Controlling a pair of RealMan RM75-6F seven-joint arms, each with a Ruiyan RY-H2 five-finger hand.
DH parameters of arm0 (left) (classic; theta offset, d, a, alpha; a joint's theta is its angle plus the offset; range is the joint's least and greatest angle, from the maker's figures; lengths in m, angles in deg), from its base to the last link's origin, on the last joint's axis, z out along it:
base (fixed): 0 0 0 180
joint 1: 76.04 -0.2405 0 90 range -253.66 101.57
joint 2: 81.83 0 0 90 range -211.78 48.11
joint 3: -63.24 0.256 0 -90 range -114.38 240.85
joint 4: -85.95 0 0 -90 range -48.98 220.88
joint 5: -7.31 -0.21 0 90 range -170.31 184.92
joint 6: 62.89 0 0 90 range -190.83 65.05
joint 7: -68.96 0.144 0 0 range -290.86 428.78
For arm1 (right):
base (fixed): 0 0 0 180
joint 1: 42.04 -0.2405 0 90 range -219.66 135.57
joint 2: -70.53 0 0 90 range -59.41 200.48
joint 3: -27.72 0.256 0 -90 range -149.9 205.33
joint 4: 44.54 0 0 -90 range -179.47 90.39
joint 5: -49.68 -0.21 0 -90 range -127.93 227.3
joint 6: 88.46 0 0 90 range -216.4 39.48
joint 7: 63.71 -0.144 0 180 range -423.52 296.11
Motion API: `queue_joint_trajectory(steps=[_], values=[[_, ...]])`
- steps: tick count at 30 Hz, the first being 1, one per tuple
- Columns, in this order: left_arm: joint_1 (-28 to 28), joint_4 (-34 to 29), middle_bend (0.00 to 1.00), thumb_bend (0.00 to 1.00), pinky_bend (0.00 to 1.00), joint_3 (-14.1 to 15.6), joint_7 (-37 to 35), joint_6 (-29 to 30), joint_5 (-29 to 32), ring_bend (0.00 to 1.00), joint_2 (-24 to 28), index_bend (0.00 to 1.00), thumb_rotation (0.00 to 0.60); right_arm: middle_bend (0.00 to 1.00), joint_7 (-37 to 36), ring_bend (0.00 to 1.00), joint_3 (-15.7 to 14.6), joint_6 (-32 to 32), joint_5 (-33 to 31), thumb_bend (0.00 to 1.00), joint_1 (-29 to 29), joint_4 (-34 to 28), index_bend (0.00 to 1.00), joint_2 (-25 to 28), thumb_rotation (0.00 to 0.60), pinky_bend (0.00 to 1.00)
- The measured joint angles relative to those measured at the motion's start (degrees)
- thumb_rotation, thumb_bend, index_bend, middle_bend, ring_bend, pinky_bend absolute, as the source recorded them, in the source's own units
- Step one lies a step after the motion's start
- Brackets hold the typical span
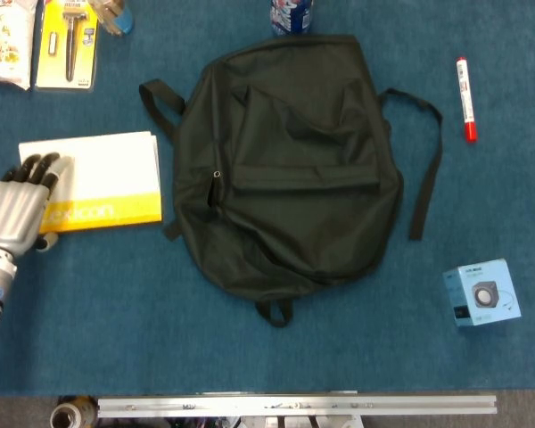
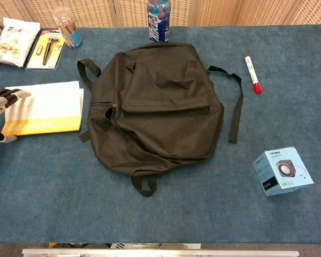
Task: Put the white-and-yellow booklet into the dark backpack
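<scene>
On the blue-carpeted worktop [image 1: 357, 348], the booklet [image 1: 102, 178] lies just left of the partly unzipped backpack [image 1: 290, 169]. The left robot hand [image 1: 20, 207] rests flat on the booklet's left edge, fingers extended; its thumb is hard to make out, its arm cut off.

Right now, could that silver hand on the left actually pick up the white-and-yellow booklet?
Probably yes. The left hand already rests on the booklet's near-left corner, fingers lying over its edge. Nothing lies on the booklet, and the dark backpack sits beside it, to its right. Whether the fingers grip yet is unclear.
</scene>
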Motion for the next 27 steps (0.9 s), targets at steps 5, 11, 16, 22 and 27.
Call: queue_joint_trajectory(steps=[5, 11, 16, 22, 27], values=[[0.5, 1.8, 0.09, 0.14, 0.2, -0.8, -2.1, 0.4, 0.3, 0.09, -0.7, 0.08, 0.6, 0.38, -0.2, 0.27, 0.0, 0.0, 0.0, 0.26, 0.1, 0.1, 0.29, -0.1, 0.6, 0.45], [0.5, 2.4, 0.09, 0.14, 0.2, -0.1, -2.4, 0.0, 0.3, 0.09, -1.2, 0.08, 0.6, 0.38, -0.4, 0.27, 0.0, 0.2, -0.1, 0.26, 0.1, 0.4, 0.29, -0.2, 0.6, 0.45], [0.7, 2.9, 0.09, 0.14, 0.2, 0.0, -2.1, -0.5, 0.6, 0.09, -1.6, 0.09, 0.6, 0.38, -0.7, 0.27, 0.0, 0.1, -0.1, 0.26, 0.1, 0.6, 0.29, -0.2, 0.6, 0.45], [1.5, 2.7, 0.09, 0.14, 0.2, -0.1, -1.4, -2.0, 1.3, 0.09, -1.4, 0.09, 0.6, 0.38, -1.4, 0.27, -0.1, 0.1, 0.0, 0.26, 0.3, 1.2, 0.29, -0.5, 0.6, 0.45], [2.4, 1.9, 0.09, 0.14, 0.2, -0.7, 0.4, -3.8, 3.3, 0.09, -0.8, 0.11, 0.6, 0.38, -2.1, 0.27, -0.2, 0.3, -0.1, 0.26, 0.4, 2.0, 0.29, -0.7, 0.6, 0.45]])
